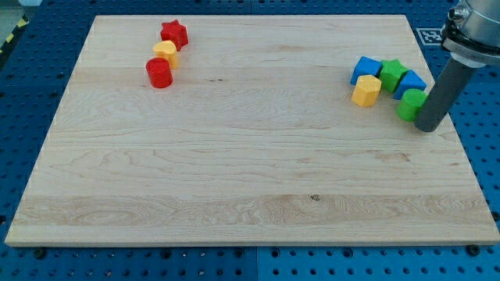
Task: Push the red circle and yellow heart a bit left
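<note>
While the red circle (pixel 158 72) and the yellow heart (pixel 166 52) sit together near the board's upper left corner, my tip (pixel 426 127) stands far off at the view's right edge, so both task blocks lie well apart from it, toward the view's left and slightly toward the top. The heart touches the circle on its upper right side, and a red star (pixel 175 33) touches the heart from above, so the three form a short slanted line. Pushing the pair left calls, as I judge it, for my tip to reach their right side first; at present it is on the correct side but separated from them by most of the board (pixel 250 172). The rod has no jaws to open or close; it is a plain bar, holding nothing, and its lower end touches or nearly touches a green block (pixel 409 104) just to its left. Beyond that block, further left of my tip, cluster a blue block (pixel 412 81), a green star (pixel 391 72), another blue block (pixel 365 68) and a yellow block (pixel 366 90). That cluster lies between my tip and the task pair, so a straight run left risks dragging it along; a path below it looks safer. The push itself appears not yet begun.
</note>
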Motion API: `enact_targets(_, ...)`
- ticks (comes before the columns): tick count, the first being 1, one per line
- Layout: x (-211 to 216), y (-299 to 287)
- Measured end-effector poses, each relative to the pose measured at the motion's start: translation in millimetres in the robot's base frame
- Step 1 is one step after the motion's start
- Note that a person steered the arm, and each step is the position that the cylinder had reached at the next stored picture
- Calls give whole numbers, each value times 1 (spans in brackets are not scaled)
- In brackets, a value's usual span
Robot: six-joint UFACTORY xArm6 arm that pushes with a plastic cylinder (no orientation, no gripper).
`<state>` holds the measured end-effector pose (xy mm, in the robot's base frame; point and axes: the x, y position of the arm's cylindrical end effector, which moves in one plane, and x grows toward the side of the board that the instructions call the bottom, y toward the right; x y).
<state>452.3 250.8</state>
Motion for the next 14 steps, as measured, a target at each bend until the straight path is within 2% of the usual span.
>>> enact_targets(1,-14,0)
enact_targets(2,2,-11)
enact_targets(3,28,-45)
enact_targets(4,28,-100)
enact_targets(6,27,-101)
enact_targets(7,3,-111)
enact_targets(9,-76,-233)
enact_targets(10,-92,-246)
enact_targets(12,-98,-336)
enact_targets(14,-127,-396)
